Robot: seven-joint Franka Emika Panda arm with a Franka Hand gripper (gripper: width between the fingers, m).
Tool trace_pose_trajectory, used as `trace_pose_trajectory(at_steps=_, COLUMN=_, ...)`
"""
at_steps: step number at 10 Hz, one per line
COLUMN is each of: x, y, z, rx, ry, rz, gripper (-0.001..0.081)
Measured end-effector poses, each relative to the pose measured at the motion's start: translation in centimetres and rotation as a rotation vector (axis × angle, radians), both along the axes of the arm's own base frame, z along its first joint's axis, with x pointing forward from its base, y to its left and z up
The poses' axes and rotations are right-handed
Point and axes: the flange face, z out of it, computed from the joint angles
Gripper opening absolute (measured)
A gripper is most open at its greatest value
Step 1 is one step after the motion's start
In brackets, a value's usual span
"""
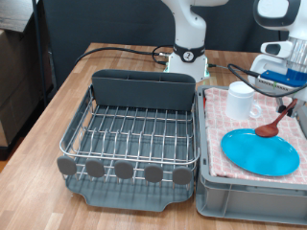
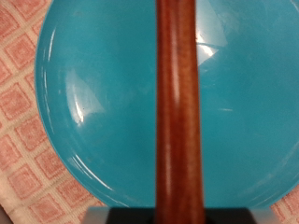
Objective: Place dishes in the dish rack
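Note:
The silver wire dish rack [image 1: 134, 129] with its dark grey caddy [image 1: 144, 88] and row of grey round tabs [image 1: 125, 171] stands empty at the exterior view's left and centre. The light-blue plate [image 1: 261, 153] and white mug [image 1: 240, 100] lie on the pink-checked cloth [image 1: 219, 134]. My gripper [image 1: 287, 99] is at the exterior view's right, shut on the handle of the reddish-brown wooden spoon [image 1: 271, 122], which hangs tilted with its bowl just over the plate's far edge. In the wrist view the spoon handle [image 2: 177, 112] runs straight out over the plate [image 2: 93, 103].
The cloth covers a grey plastic crate [image 1: 251, 196] right beside the rack. The rack's grey tray [image 1: 129, 195] sticks out at the exterior view's bottom. The robot base [image 1: 189, 57] and cables stand behind the rack. The wooden table [image 1: 38, 144] extends to the left.

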Motion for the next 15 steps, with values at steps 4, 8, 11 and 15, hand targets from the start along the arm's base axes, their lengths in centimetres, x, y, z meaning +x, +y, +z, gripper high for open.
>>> trace_pose_trajectory(at_steps=4, x=0.2, y=-2.0, z=0.1, rx=0.016, ry=-0.043, rz=-0.204, gripper=0.0100)
trace_pose_trajectory(at_steps=8, x=-2.4, y=-6.1, z=1.9, rx=-0.022, ry=-0.007, rz=-0.485, gripper=0.0100)
trace_pose_trajectory(at_steps=11, x=-4.5, y=-9.0, z=3.0, rx=0.011, ry=0.067, rz=-0.609, gripper=0.0100)
trace_pose_trajectory(at_steps=15, x=-7.6, y=-12.1, z=4.6, rx=0.051, ry=0.062, rz=-0.687, gripper=0.0100)
